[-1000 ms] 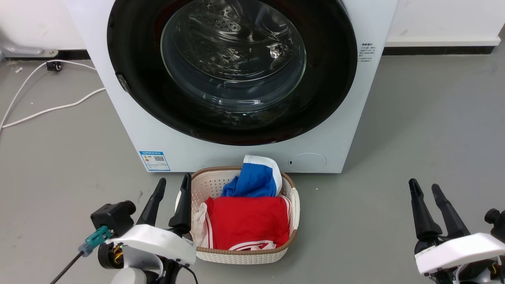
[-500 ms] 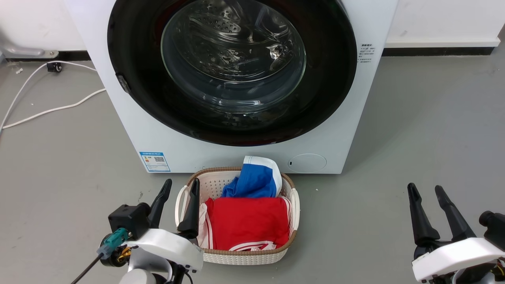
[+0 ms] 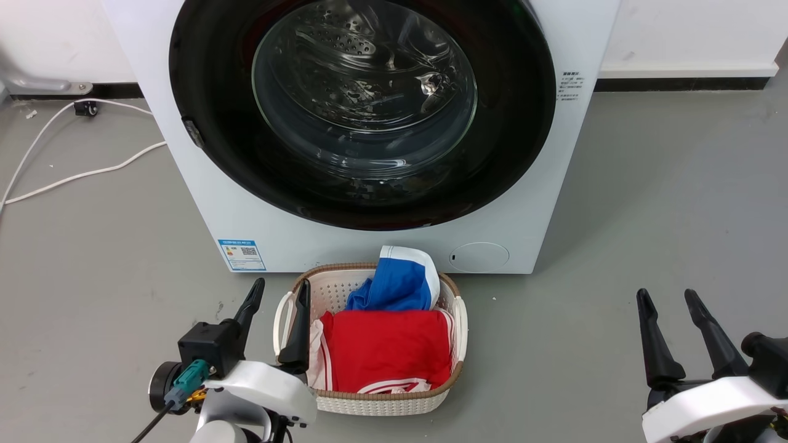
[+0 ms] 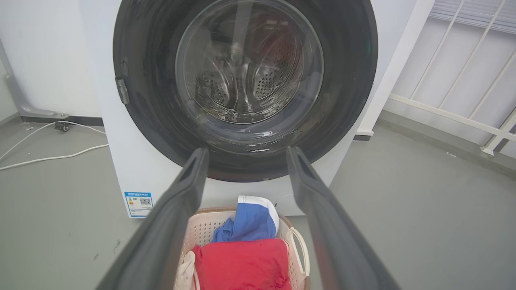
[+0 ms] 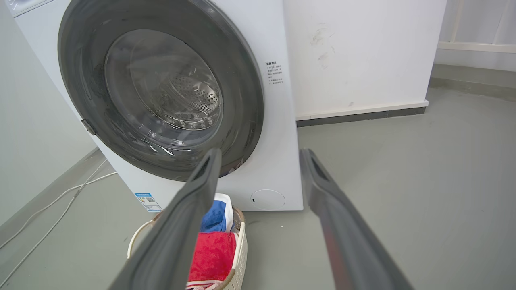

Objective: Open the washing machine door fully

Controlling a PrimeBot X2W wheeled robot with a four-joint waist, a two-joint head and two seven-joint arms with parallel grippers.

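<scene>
The washing machine [image 3: 203,209] is a white box straight ahead. Its washing machine door [image 3: 363,104] is a glossy black disc with a clear glass bowl, lying flush against the front; a small grey tab [image 3: 194,132] sits on its left edge. The door [image 4: 250,72] also fills the top of the left wrist view and appears again [image 5: 161,92] in the right wrist view. My left gripper [image 3: 281,284] is open, held in the air in front of the machine. My right gripper [image 3: 666,294] is open over bare floor at the lower right. Both [image 4: 246,150] [image 5: 261,152] hold nothing.
A white woven basket [image 3: 458,307] with red [image 3: 385,344] and blue [image 3: 400,283] clothes stands on the floor against the machine's front. White cables [image 3: 80,172] trail on the grey floor at the left. A white railing [image 4: 455,117] stands to the machine's right.
My left gripper has barely shifted. The right gripper has barely shifted and its fingers are still wide open. The door has not moved.
</scene>
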